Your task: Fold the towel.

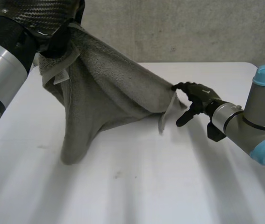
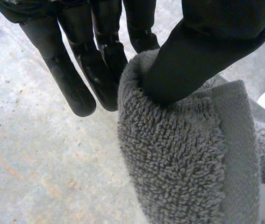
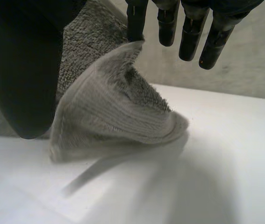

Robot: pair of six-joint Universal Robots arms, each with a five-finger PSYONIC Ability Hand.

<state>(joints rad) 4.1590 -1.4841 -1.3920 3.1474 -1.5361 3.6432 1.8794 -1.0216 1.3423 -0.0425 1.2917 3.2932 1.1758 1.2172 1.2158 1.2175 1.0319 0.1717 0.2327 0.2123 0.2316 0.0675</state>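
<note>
So the towel (image 1: 104, 88) was this grey terry thing, hanging in the air between the two hands, with only its lowest fold touching the white tabletop (image 1: 137, 186). The left hand (image 1: 55, 44) was up high at the far left and had one end of the towel bunched up in it. In the left wrist view the thumb (image 2: 207, 46) was dug right into the folded edge of the towel (image 2: 179, 154), at least one finger was tucked in behind the cloth, and the other fingers (image 2: 71, 79) stuck out straight beside it, so a pinch rather than a full fist. The right hand (image 1: 195, 100) sat much lower, just above the tabletop on the right, and was open at the opposite corner, with the cloth running in a slope from one hand down to the other. From the right wrist view, that corner (image 3: 118, 107) sat between the thumb (image 3: 25, 70) and the nearest fingertip, which touched the top of the fold, while the rest of the fingers (image 3: 190, 32) were relaxed and clear of the cloth. The corner tip drooped just over the tabletop (image 3: 216, 154). A little white label (image 1: 166, 114) dangled off the towel edge just below the left hand. A plain grey wall (image 1: 193, 28) stood behind the tabletop.
</note>
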